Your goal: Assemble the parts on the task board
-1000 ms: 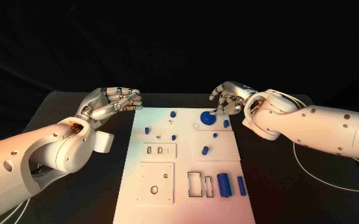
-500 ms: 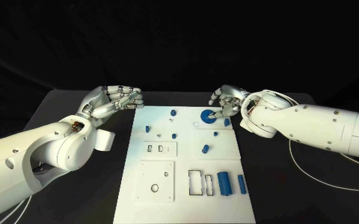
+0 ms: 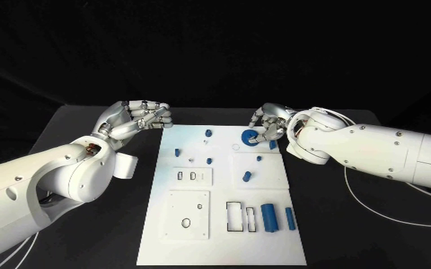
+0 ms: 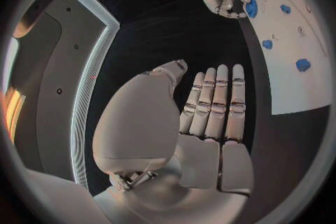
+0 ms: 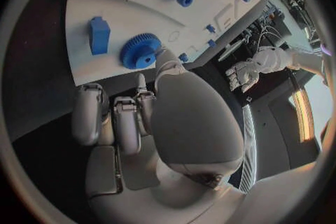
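Blue gear (image 3: 249, 137): far end of task board (image 3: 225, 244). Right hand (image 3: 270, 126) fingers on it, grip unclear. Left hand (image 3: 134, 119): off board's far-left corner, empty, fingers curled. Risk: loose pinch, gear tilts, slips.

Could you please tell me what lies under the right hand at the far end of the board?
The blue gear sits on the board under the right hand, whose fingertips reach its edge. Whether they touch it is unclear; the board under the fingers is covered.
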